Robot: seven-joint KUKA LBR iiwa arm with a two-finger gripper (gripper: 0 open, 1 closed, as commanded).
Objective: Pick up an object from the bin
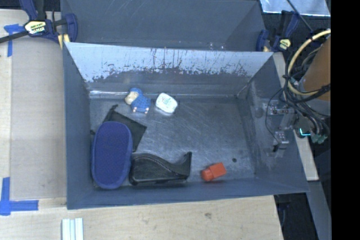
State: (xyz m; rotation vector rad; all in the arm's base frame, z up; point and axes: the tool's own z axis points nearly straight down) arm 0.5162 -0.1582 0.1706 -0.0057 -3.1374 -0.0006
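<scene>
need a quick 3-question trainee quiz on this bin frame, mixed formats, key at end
1. Multiple choice: where over the bin is the gripper?
A) over the middle of the floor
B) by the right wall
C) by the left wall

2. True or false: the blue oval pad lies at the left of the floor, with a black curved thing right beside it.

3. Fill in: the loose thing nearest the gripper is a small ____ block near the front wall.

Key: 1 B; 2 true; 3 orange.
</scene>
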